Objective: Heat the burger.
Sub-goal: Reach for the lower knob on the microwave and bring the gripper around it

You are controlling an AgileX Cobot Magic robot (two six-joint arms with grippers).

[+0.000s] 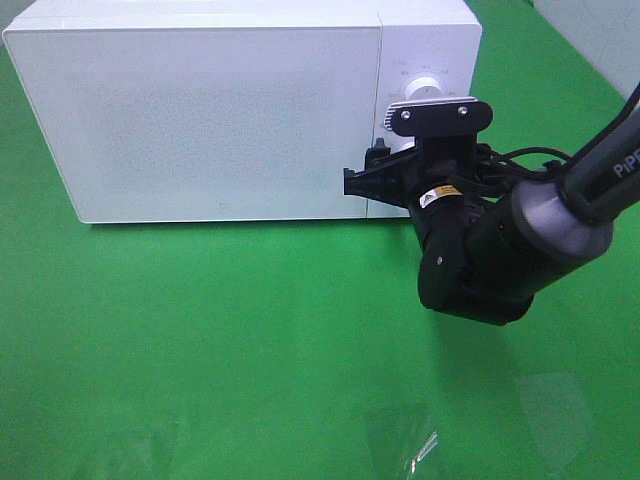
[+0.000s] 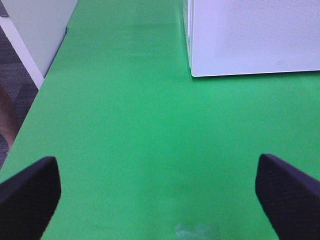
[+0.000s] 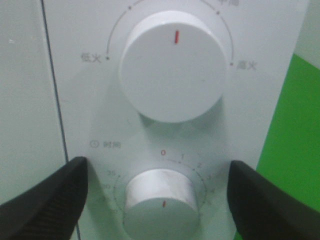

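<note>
**Two grippers, one microwave, two knobs, counted from near to far.**

Nearest, one left gripper [image 2: 159, 197] is hovering over the bare green table [image 1: 250, 330]. Its two black fingers are standing spread as wide as they go, with nothing between them but the table. Only the left wrist view is showing this gripper; the high view is not taking it in.

Farther in, at the right, one right gripper [image 1: 368, 172] is reaching up to the front of the microwave [image 1: 220, 110]. Its jaws are standing wide apart and gripping nothing.

Farthest, one white microwave is sitting on the table with its door [image 1: 200, 150] shut and its control panel [image 1: 425, 45] at the right end.

*Differences between views.*
- The high view is showing the upper knob [image 1: 425, 88] only, since the arm's own camera bracket is covering the panel below it.
- The right wrist view is showing both knobs: the large upper knob [image 3: 172, 65], and the smaller lower knob [image 3: 160, 202], ringed by a numbered scale starting at 0.
- Each knob is bearing one red line.
- In that view the right gripper [image 3: 157, 200] is framing the lower knob, one finger on either side and neither touching it.

The burger is showing in no view, so its place cannot be told.
</note>
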